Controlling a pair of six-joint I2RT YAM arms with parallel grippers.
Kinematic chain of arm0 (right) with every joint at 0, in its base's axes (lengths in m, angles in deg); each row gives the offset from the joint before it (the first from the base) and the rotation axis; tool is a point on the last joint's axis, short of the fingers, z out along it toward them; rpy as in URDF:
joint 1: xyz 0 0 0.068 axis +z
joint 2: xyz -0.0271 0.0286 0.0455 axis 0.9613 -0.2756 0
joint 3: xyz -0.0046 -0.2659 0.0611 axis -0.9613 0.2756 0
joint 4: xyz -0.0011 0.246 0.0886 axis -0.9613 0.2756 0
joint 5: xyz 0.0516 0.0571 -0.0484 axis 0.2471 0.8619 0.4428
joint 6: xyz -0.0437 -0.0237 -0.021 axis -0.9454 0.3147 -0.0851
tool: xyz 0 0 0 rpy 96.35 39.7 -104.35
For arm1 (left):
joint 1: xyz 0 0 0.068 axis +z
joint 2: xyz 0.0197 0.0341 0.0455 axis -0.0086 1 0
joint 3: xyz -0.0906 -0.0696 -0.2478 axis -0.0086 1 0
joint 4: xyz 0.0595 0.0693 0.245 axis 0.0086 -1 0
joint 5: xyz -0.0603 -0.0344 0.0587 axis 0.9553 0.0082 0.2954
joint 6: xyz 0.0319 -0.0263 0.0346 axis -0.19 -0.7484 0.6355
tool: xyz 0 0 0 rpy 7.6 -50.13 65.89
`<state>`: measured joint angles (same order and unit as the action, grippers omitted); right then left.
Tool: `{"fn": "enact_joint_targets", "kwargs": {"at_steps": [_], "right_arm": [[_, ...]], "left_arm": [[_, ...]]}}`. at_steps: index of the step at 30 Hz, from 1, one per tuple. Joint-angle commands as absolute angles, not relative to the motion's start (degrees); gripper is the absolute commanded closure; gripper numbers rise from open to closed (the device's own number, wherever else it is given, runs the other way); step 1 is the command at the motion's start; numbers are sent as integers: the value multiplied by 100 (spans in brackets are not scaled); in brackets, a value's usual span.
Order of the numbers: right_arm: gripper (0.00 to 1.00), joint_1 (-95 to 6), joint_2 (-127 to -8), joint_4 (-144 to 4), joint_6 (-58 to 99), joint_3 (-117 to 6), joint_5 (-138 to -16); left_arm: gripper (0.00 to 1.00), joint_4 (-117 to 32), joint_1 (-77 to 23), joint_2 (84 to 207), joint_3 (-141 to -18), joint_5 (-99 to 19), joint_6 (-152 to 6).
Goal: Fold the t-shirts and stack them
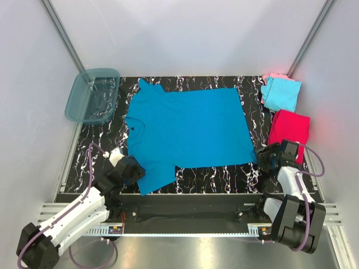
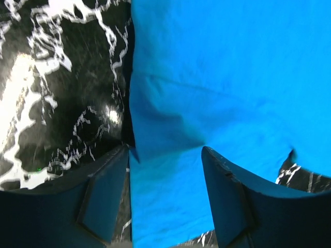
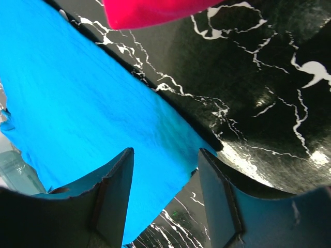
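The large teal-blue t-shirt [image 1: 188, 131] lies spread flat on the black marbled table. My left gripper [image 1: 136, 171] is open at its near-left sleeve; in the left wrist view the sleeve cloth [image 2: 170, 181] lies between the fingers [image 2: 103, 196]. My right gripper [image 1: 263, 158] is open at the shirt's near-right corner; the right wrist view shows that corner [image 3: 165, 155] between the fingers [image 3: 116, 191]. A light cyan shirt [image 1: 282, 94] lies folded on a pale pink one [image 1: 269, 78] at the far right. A magenta-red shirt [image 1: 289, 128] lies folded below them and shows in the right wrist view [image 3: 150, 10].
A translucent teal plastic tub [image 1: 92, 95] stands at the far left corner. Grey walls close in the table on three sides. Bare table [image 1: 219, 179] shows along the near edge between the grippers.
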<state>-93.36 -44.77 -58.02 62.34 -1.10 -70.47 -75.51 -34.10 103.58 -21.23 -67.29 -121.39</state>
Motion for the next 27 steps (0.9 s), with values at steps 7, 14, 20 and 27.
{"fn": "enact_joint_targets", "kwargs": {"at_steps": [7, 14, 20, 27], "right_arm": [[41, -9369, -4665, -5724, 6217, -232, -7225], [43, -9369, -4420, -5251, 6244, -267, -7260], [43, -9369, -4147, -4715, 6174, -381, -7374], [43, -9369, -3839, -4160, 6094, -566, -7550]], "left_arm": [[34, -7743, -3600, 10583, -2378, -7169, -12291], [36, -7426, -3591, 10890, -2527, -7283, -12080], [36, -6917, -3591, 11268, -2624, -7248, -11983], [37, -6477, -3591, 11445, -2589, -7186, -11947]]}}
